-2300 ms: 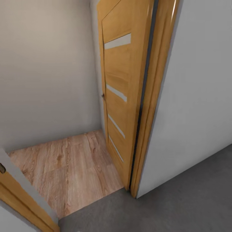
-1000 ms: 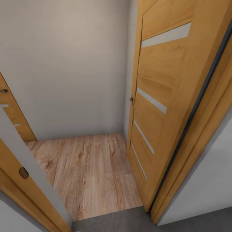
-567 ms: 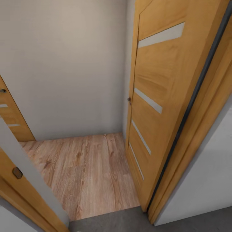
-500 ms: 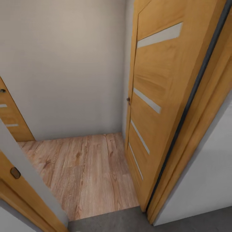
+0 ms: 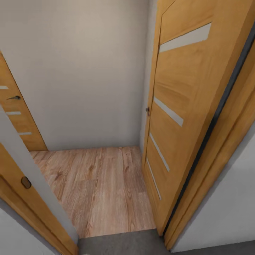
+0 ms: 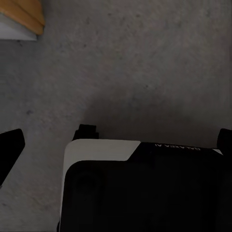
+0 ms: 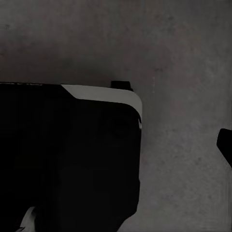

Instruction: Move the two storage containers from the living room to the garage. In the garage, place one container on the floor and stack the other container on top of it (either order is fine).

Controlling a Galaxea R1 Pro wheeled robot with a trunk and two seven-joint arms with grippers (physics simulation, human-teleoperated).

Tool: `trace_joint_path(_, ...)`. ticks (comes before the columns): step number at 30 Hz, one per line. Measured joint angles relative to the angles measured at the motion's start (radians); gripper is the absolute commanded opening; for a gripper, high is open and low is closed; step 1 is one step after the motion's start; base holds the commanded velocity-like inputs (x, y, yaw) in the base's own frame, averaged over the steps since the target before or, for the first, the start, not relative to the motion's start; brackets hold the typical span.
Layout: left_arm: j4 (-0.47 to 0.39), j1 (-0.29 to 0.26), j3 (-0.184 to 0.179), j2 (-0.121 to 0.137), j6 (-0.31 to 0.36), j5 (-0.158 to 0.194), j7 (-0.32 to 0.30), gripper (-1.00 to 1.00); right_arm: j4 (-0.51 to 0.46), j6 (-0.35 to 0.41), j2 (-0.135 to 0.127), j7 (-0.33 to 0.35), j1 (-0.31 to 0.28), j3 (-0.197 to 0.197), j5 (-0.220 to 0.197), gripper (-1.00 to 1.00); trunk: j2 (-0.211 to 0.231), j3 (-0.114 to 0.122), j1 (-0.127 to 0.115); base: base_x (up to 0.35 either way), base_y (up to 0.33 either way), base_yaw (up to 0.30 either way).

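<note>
The open wooden door (image 5: 173,117) is cut off by the head view's top edge. Left of it, a second door (image 5: 16,117) is partly hidden behind the near door frame (image 5: 32,191). The right wrist view shows one dark end effector fingertip (image 6: 8,147) (image 7: 226,145), cropped at the border, so its opening cannot be judged.
</note>
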Motion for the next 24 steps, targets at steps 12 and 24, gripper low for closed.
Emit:
trace_joint_path(12, -0.003, 0.0, -0.002, 0.0, 0.0, -0.005, -0.001, 1.0, 0.0, -0.002, -0.001, 0.002, 0.0, 0.0, 0.002, 1.0, 0.0, 0.0, -0.001, 0.14, 0.0, 0.098)
trace_joint_path(24, -0.003, 0.0, -0.003, 0.0, -0.001, -0.006, -0.001, 1.0, 0.0, -0.002, -0.001, 0.002, 0.0, 0.001, 0.003, 1.0, 0.0, 0.0, -0.001, 0.311, 0.0, 0.001)
